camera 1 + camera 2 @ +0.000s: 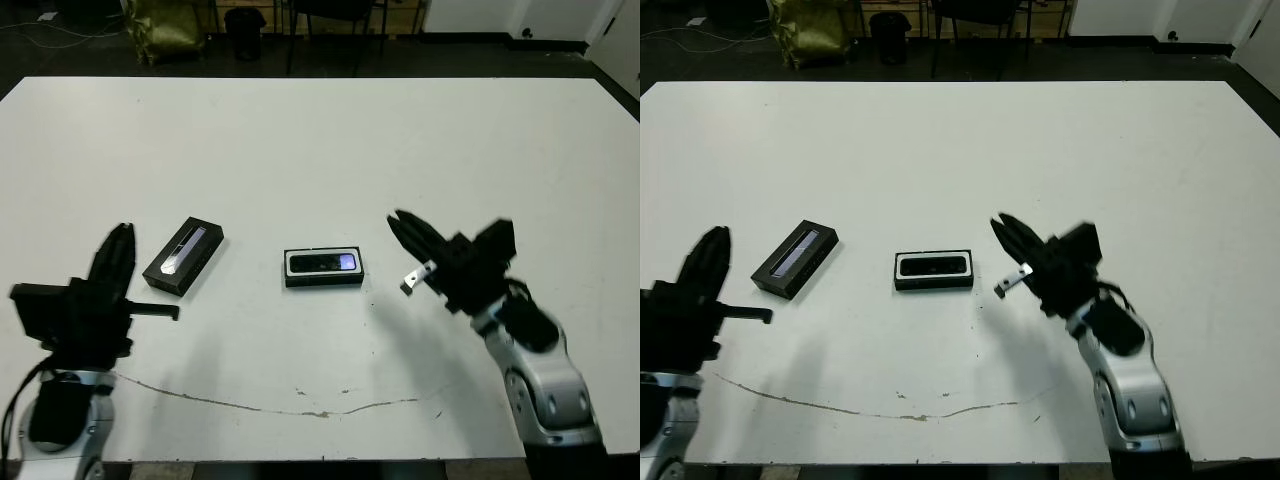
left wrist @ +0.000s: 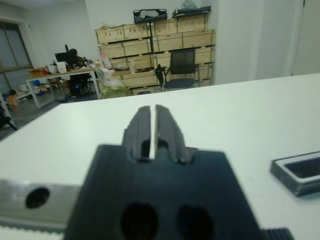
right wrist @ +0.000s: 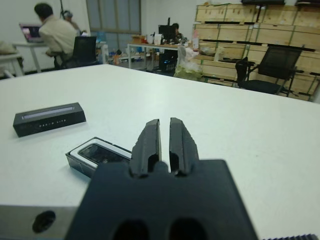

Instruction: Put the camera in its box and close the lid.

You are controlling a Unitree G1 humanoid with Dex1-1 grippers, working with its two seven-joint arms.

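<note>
The white surface (image 1: 320,150) carries three task things, and neither arm is touching any of them. The left hand (image 1: 113,250) hangs over the near left part of the surface, its two fingers pressed almost together with only a sliver of light between them in the left wrist view, holding nothing. The right hand (image 1: 405,232) hovers just right of the box, fingers likewise nearly closed and empty.

The lid (image 1: 184,256) lies flat on the surface, well left of the box and angled, its silvery stripe up. It is not on the box, so closing is not yet done.

The box (image 1: 324,267) sits near the middle, open side up, white lining showing as a rim. The camera (image 1: 325,263) lies inside it, glossy face up with a bluish patch toward the right end.

So I judge the first half finished: camera seated. What is left is to fetch the lid, likely with the left hand since it is nearer, bring it over the box, and press it down square.
</note>
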